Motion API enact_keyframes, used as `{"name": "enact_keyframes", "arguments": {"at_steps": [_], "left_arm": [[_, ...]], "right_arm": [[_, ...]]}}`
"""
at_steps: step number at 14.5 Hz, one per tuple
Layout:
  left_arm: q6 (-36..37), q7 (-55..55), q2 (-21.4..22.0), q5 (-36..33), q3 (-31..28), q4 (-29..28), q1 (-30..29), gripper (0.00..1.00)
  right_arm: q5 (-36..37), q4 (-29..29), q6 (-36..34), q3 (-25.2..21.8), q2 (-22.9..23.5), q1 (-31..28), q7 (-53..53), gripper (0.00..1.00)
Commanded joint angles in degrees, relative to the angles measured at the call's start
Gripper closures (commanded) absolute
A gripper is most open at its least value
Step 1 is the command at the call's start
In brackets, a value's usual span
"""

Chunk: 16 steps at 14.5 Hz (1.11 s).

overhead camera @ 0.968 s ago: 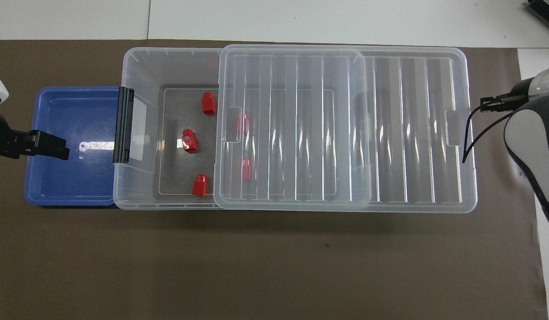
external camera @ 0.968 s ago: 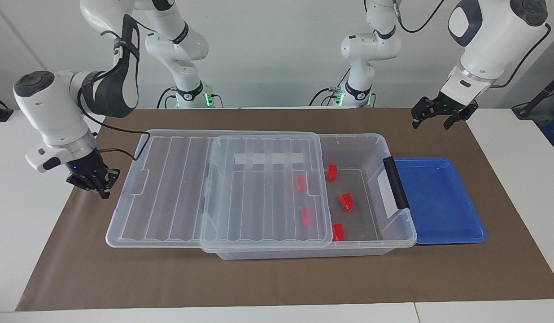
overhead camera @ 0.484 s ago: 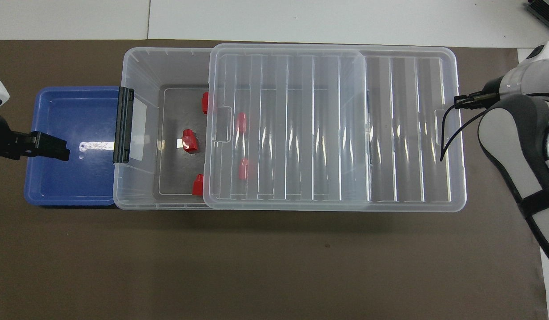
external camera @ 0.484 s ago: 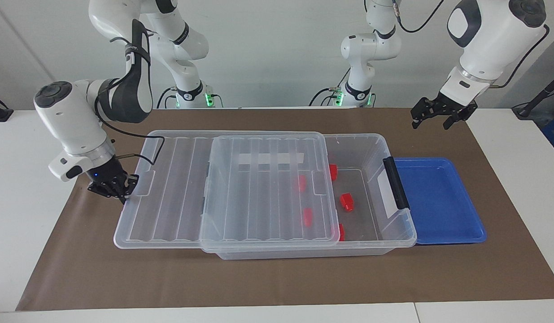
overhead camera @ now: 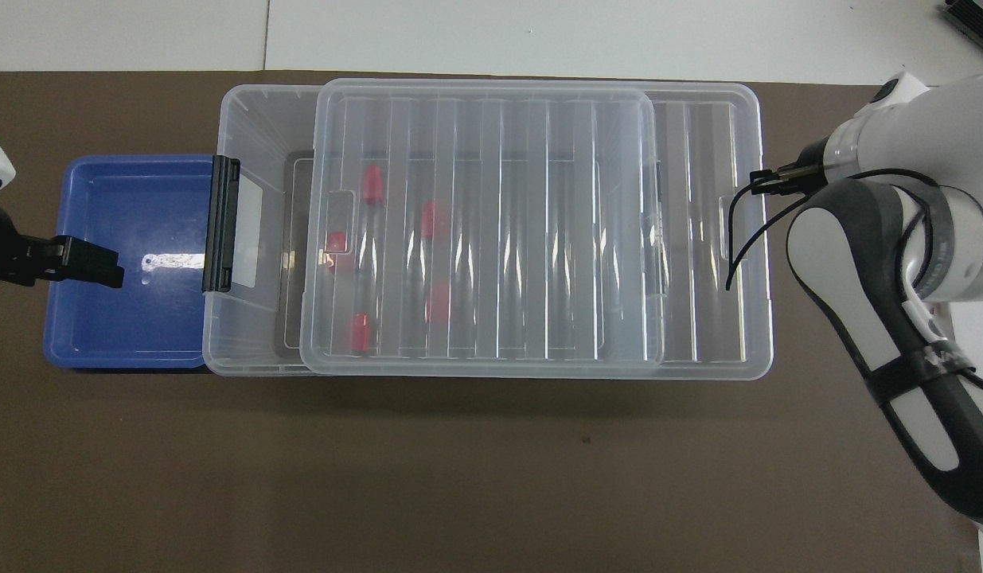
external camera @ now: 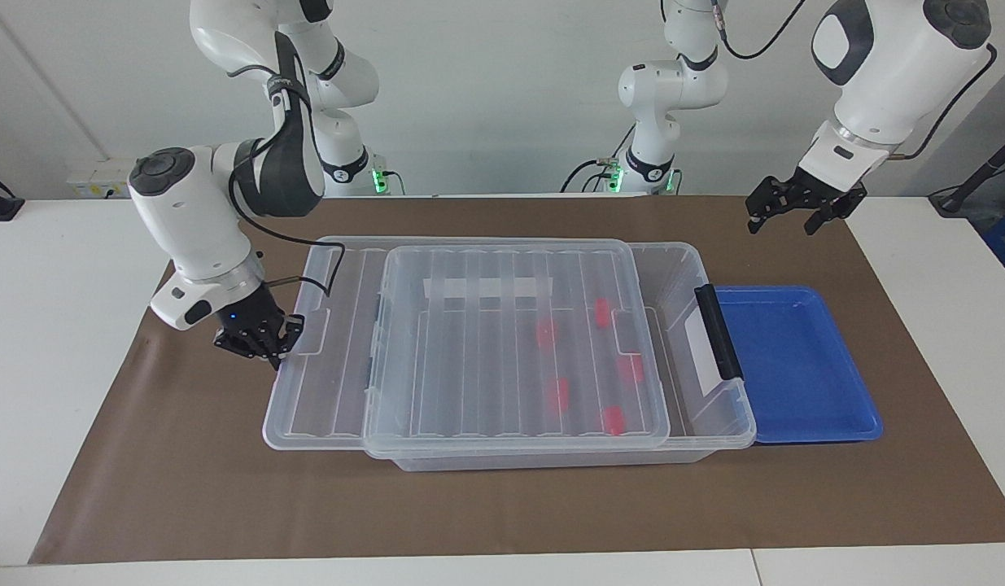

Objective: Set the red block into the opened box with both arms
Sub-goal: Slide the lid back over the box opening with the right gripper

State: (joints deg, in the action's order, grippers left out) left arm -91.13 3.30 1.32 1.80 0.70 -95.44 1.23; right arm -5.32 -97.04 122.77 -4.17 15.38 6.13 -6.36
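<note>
Black and closed tight, your right gripper (external camera: 256, 340) presses fingertips-together against the end edge of the ribbed lid (external camera: 469, 342) at the right arm's end of the table. That lid lies across most of the box (external camera: 718, 407), and through it you can see the red blocks (external camera: 557, 393) resting on the box floor. Past the black handle bar (external camera: 718, 330) sits the blue tray (external camera: 795, 362), and your left gripper (external camera: 797, 205), fingers spread and holding nothing, waits in the air near it.

I judge the risk is a skewed lid: pushing at one point could jam it on the rim or shove the whole box into the tray.

The facing view shows the right gripper's contact; overhead, its fingertips show too. Overhead, the left gripper (overhead camera: 81, 261) appears over the tray.
</note>
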Motion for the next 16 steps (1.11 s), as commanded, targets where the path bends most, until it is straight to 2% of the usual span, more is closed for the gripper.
{"name": "enact_keyframes", "arguments": {"at_steps": [1,9,12,16], "left_arm": [[-1.77,0.30,1.84,0.84,0.00,-2.12,-0.44,0.00],[-3.88,-0.05,1.67,0.92,0.00,-2.12,-0.53,0.00],[-3.97,-0.05,1.58,0.92,0.00,-2.03,-0.18,0.00],[-4.23,-0.14,1.49,0.92,0.00,-1.95,0.09,0.00]], "right_arm": [[-1.36,-0.07,0.45,0.04,0.09,1.95,3.80,1.00],[-1.54,-0.25,0.36,0.04,-0.09,5.65,9.43,1.00],[-6.36,-0.25,0.54,0.30,-0.17,5.83,9.79,1.00],[-6.37,-0.25,0.36,0.39,-0.17,5.83,9.70,1.00]]}}
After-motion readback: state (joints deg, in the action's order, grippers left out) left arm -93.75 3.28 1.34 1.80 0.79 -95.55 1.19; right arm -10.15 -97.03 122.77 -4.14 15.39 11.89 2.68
